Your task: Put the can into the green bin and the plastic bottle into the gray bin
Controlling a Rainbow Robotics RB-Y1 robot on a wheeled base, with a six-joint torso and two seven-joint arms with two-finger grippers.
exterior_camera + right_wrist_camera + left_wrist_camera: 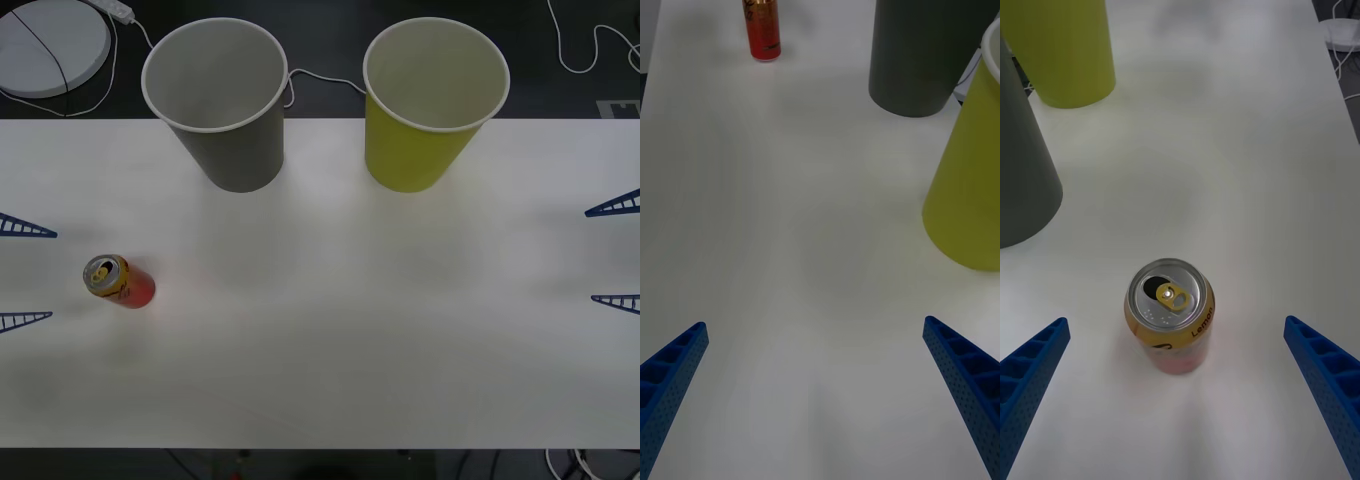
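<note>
Hovering spread and empty at the white surface's (330, 330) left edge, the left end effector (1176, 390) frames the upright small red aluminium can (1169, 315); reaching is underway, so closing in comes next, then carrying to the distant yellow-green cup-shaped bin (432, 100). The right end effector (816, 390) idles released.

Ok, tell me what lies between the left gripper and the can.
Nothing: in the left wrist view, bare white table separates the open left gripper from the upright can.
</note>
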